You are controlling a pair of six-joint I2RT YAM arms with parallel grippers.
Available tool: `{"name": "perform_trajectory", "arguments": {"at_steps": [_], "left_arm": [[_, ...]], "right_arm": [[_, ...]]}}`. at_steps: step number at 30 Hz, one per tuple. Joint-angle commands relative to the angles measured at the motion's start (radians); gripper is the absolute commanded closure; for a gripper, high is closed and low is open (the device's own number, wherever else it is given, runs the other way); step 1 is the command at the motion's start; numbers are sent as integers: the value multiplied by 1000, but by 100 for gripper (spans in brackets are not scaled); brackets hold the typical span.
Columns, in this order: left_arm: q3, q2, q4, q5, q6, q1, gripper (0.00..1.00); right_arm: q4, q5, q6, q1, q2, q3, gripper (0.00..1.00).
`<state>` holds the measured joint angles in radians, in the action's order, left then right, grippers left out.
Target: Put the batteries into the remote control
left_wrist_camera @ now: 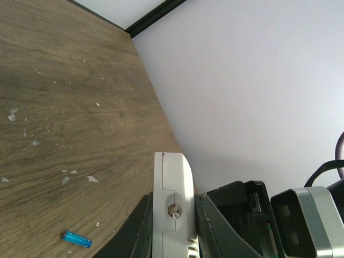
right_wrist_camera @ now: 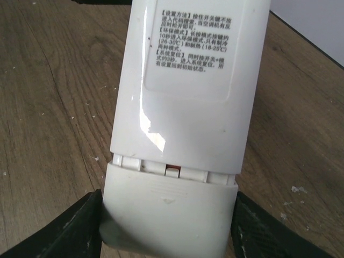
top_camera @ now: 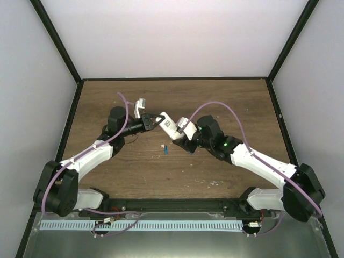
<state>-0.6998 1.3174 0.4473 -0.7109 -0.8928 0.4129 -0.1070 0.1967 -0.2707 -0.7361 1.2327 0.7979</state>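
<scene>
The white remote control [top_camera: 169,125] is held above the table between both grippers. My left gripper [top_camera: 156,120] is shut on its far end; in the left wrist view the remote [left_wrist_camera: 171,183] shows edge-on between the black fingers [left_wrist_camera: 131,231]. My right gripper [top_camera: 180,133] is closing on the battery-cover end. In the right wrist view the remote [right_wrist_camera: 188,102] lies back up, its label facing the camera, and the cover [right_wrist_camera: 167,212] is slid a little out, leaving a narrow gap. One blue battery [top_camera: 165,150] lies on the table below, also in the left wrist view [left_wrist_camera: 76,239]. The second battery is partly hidden below my right gripper.
The wooden table [top_camera: 226,102] is boxed in by white walls with a black frame. Pale specks [top_camera: 215,183] are scattered on the wood near the front. A metal rail [top_camera: 161,224] runs along the near edge by the arm bases.
</scene>
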Motion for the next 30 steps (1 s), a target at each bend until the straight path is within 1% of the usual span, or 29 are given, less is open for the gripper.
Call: {"name": "perform_trajectory", "arguments": {"at_steps": [1,6,16,24,26,30], "left_arm": [[-30,-5,20,28,21,5,87],[-37,-24,-20,73,43,4,88],[-46,-20,-34,80,48,4,88],[-68,-46,-91,155,78,-3,88],[-83,-54,-140,173,97,-6,89],[-114,-64,-189,200,131,-15,89]], "right_arm": [[-30,16,8,3,10,40,46],[-63,37,14,3,20,47,51],[-84,56,12,3,37,56,64],[-132,60,13,3,72,70,66],[-142,64,13,3,80,72,66],[-151,73,15,3,89,70,66]]}}
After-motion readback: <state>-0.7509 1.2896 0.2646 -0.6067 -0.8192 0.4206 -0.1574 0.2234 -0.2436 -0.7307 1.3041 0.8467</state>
